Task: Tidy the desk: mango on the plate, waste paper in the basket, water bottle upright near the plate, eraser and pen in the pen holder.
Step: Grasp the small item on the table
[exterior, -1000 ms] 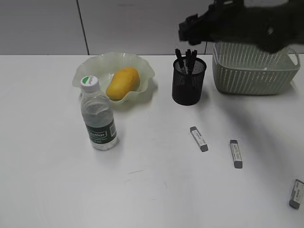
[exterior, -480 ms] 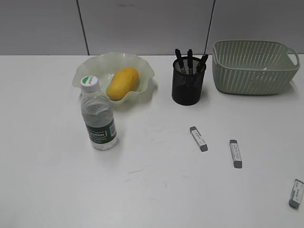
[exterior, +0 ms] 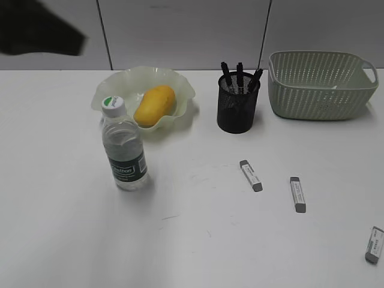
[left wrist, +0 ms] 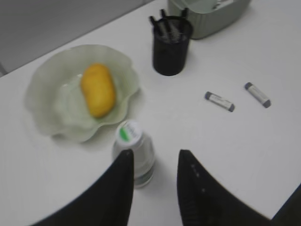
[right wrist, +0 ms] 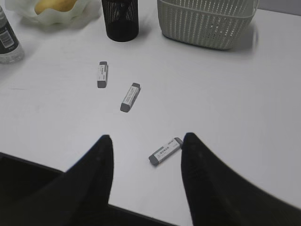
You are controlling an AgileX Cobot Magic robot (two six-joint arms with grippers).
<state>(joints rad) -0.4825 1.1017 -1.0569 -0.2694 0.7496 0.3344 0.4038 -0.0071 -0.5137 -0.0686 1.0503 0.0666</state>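
The mango [exterior: 155, 104] lies in the pale green plate [exterior: 114, 84]. The water bottle [exterior: 124, 146] stands upright in front of the plate. The black pen holder [exterior: 238, 108] holds three pens [exterior: 239, 74]. Three erasers [exterior: 251, 175] [exterior: 297, 194] [exterior: 374, 244] lie on the desk [exterior: 72, 228]. A small pale scrap shows inside the basket [exterior: 321, 90]; I cannot tell what it is. My left gripper [left wrist: 155, 157] is open and empty, high above the bottle [left wrist: 134, 150]. My right gripper [right wrist: 148, 137] is open and empty above the nearest eraser [right wrist: 165, 150].
A dark blur of the left arm [exterior: 36, 30] fills the top left corner of the exterior view. The desk's front edge [right wrist: 56, 162] runs just under the right gripper. A grey panelled wall stands behind the desk.
The dark right arm that blurred across the basket a second ago has left the exterior view. A dark blur of the left arm has come in at the top left. One pen in the holder now leans to the right; the other objects have not moved.
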